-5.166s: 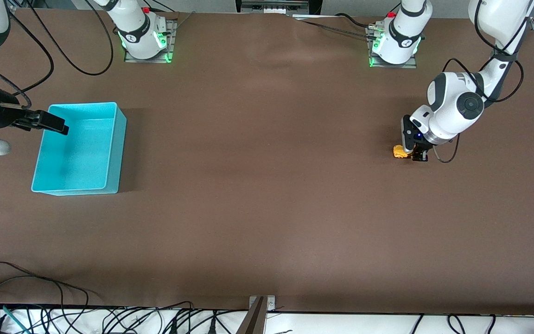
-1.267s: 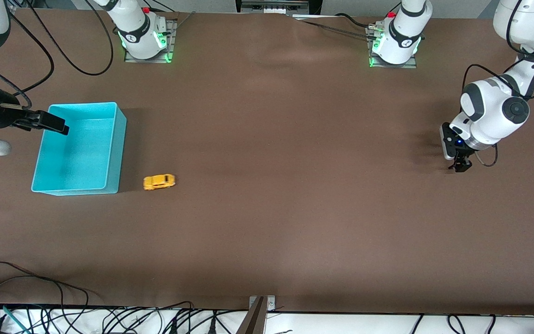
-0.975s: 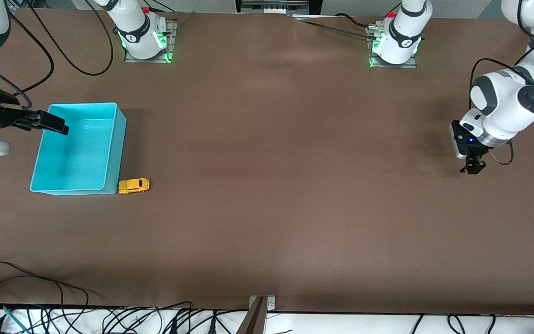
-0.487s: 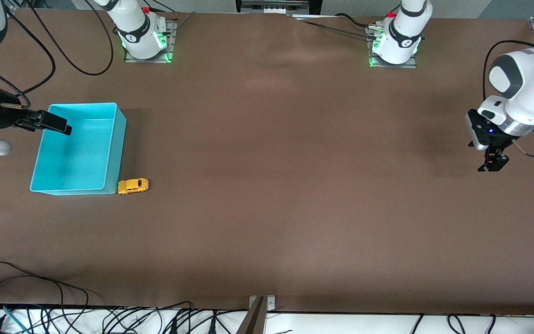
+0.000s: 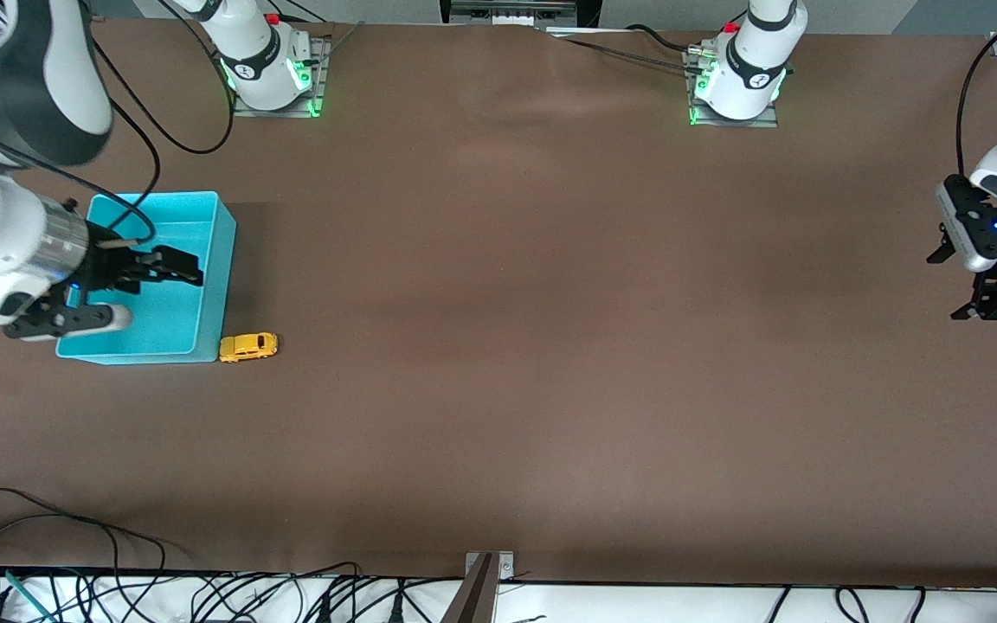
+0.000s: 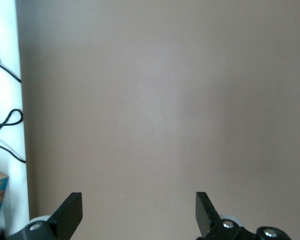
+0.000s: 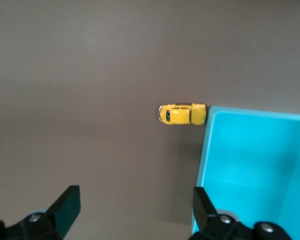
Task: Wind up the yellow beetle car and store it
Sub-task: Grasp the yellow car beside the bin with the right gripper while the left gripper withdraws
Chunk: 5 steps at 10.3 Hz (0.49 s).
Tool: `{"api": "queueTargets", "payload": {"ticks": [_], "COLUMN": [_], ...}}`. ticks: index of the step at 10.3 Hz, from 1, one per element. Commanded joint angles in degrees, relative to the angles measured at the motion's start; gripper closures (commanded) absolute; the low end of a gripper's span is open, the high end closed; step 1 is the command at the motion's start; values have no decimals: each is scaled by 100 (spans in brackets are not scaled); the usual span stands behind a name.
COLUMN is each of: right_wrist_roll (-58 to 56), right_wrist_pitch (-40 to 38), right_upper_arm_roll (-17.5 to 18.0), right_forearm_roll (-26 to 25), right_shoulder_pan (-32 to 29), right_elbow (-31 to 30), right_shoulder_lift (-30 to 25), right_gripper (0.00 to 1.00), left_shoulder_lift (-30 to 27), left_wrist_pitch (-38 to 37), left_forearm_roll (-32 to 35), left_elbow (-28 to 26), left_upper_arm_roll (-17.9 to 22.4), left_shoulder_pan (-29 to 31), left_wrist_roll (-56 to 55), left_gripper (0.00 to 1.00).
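**Toy car rests against the bin, waiting to be lifted in**

The yellow beetle car (image 5: 248, 347) sits on the brown table (image 5: 516, 346) in the lower left of the front view, its nose touching the outer corner of the turquoise bin (image 5: 220, 260), outside it. In the right wrist view the car (image 7: 181, 114) lies just above centre, end-on to the bin's rim (image 7: 208, 150).

The right gripper (image 5: 171, 266) hangs over the bin's open interior at mid-left of the front view, jaws apart and empty. The left gripper (image 5: 987, 298) is drawing away at the right edge of the frame over bare table, jaws likewise apart.

The step in hand appears to be the pick-up for storage. A good approach would bring the right gripper down over the car with its 2 fingers along the car's long sides, clear of the bin wall so neither finger catches the rim.

The car is small, rounded and glossy, likely slippery hard plastic or metal; the bin is smooth, thin-walled and rectangular; the table covering is matte.
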Motion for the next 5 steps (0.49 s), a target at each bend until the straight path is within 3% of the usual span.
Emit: {"api": "queueTargets", "payload": {"ticks": [1,5], "right_wrist_roll": [-1559,-5363], "right_wrist_pitch": [453,1324], "right_upper_arm_roll": [-26,-26], "right_forearm_roll": [106,123], "right_shoulder_pan": [-3,-82], "right_elbow": [36,36], "right_shoulder_lift": [453,1376], "right_gripper": [0,0], "left_shoulder_lift": [51,77], "left_wrist_pitch": [-886,-3075], "left_forearm_roll": [-89,25], "left_elbow": [666,2099], "left_upper_arm_roll": [19,-34], "left_shoulder_pan": [-25,-33], "left_wrist_roll": [-485,-2014], "left_gripper": [0,0]}}
